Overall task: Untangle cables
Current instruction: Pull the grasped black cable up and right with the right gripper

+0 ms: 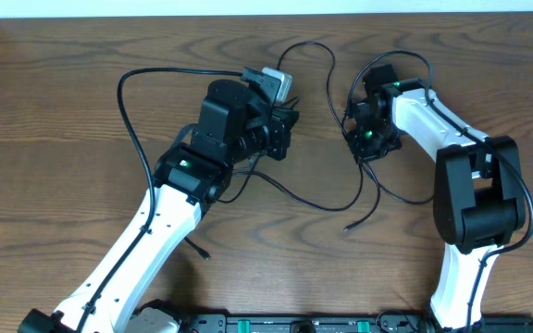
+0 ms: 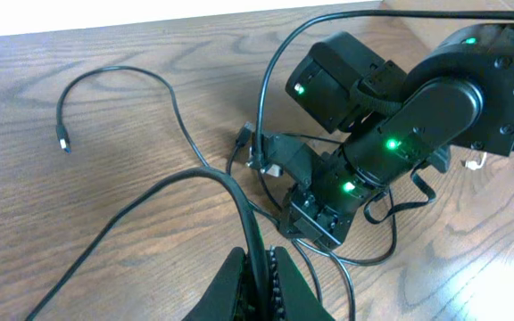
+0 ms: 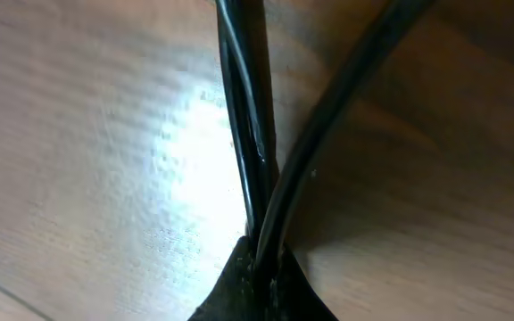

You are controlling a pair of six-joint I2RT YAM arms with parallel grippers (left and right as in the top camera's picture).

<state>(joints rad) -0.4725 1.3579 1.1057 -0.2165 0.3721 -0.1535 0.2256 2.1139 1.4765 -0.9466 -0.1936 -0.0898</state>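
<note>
Left gripper (image 2: 259,283) and right gripper (image 3: 261,281) are each clamped tight on black cables (image 3: 246,107)

A dark brown wooden tabletop (image 1: 54,111) with a strong wavy grain fills nearly the whole scene. Along its far edge runs a plain white strip (image 1: 155,7), too narrow to tell whether it is wall or floor. Light leaves a pale glare (image 3: 194,152) on the wood, brightest in the right wrist view.

Overhead top-down; left wrist faces right arm (image 2: 435,107), shared; right wrist close on cables (image 3: 244,134).
</note>
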